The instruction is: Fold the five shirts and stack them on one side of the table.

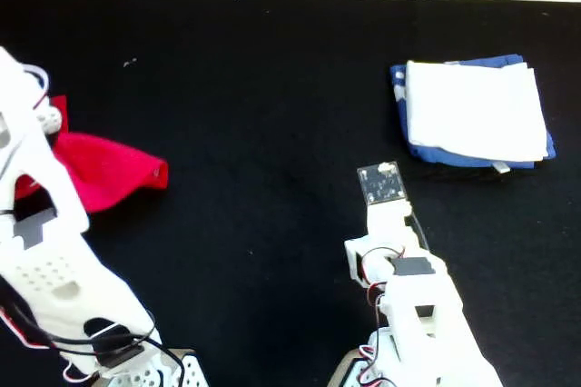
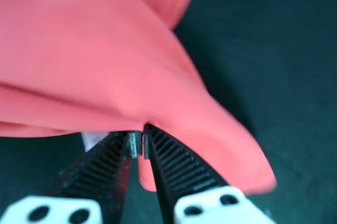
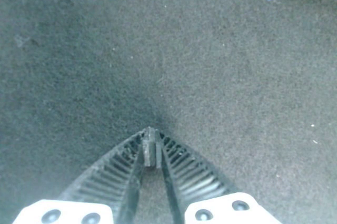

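Pincer on the left (image 2: 139,142) grips a red shirt (image 1: 104,169) at frame left; right pincer (image 3: 151,148) clenched, empty; folded shirts (image 1: 472,110) lie upper right on the table (image 1: 272,87).

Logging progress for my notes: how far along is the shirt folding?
Done: a folded white cloth shirt lies on a folded blue shirt, stacked at the black table's right side. In hand: the left gripper is shut on the crumpled red cloth shirt, not yet folded. The right gripper is shut, empty, over bare table. Left: fold the red shirt and add it to the stack.
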`<state>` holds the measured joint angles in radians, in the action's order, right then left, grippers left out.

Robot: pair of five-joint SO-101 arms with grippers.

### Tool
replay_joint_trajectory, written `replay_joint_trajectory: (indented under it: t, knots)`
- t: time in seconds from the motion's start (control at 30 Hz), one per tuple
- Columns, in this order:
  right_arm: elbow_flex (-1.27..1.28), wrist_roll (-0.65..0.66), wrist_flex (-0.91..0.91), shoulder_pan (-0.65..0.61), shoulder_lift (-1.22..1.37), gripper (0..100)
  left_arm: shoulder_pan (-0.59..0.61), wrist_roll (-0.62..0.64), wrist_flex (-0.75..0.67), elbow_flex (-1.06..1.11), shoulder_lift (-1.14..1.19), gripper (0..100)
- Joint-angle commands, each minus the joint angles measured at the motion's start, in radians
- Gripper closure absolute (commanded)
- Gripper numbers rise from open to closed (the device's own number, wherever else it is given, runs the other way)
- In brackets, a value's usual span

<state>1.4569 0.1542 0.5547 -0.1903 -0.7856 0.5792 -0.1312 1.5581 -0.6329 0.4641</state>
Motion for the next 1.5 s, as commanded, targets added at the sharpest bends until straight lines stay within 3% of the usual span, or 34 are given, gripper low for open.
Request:
replay_joint_trajectory:
  t: [0.0,0.2,0.57,0.73,0.9,1.03,1.17,1.33,1.47]
  knots:
    - [0.002,0.0,-0.015,-0.013,0.004,99.1,-0.105,0.011,0.094,-0.127,-0.156,99]
    - [0.004,-0.002,-0.015,-0.013,0.004,99.1,-0.249,0.009,0.175,-0.2,-0.337,99]
    - [0.004,-0.002,-0.015,-0.013,0.004,99.1,-0.501,0.0,0.17,-0.205,-0.682,99]
    - [0.004,-0.002,-0.015,-0.013,0.004,99.1,-0.619,-0.066,0.034,-0.205,-0.766,99]
    - [0.004,-0.003,-0.015,-0.013,0.004,99.1,-0.625,-0.066,-0.014,-0.193,-0.763,99]
    - [0.004,-0.002,-0.015,-0.013,0.002,99.1,-0.524,-0.066,0.043,-0.061,-0.687,99]
    - [0.004,0.0,-0.015,-0.013,-0.001,99.1,-0.351,-0.069,0.037,0.214,-0.576,99]
    - [-0.027,0.002,-0.004,-0.015,-0.004,98.6,-0.099,-0.069,-0.161,0.556,-0.415,99]
    - [-0.166,0.003,0.133,-0.018,-0.001,98.6,0.102,-0.069,-0.344,0.682,-0.311,99]
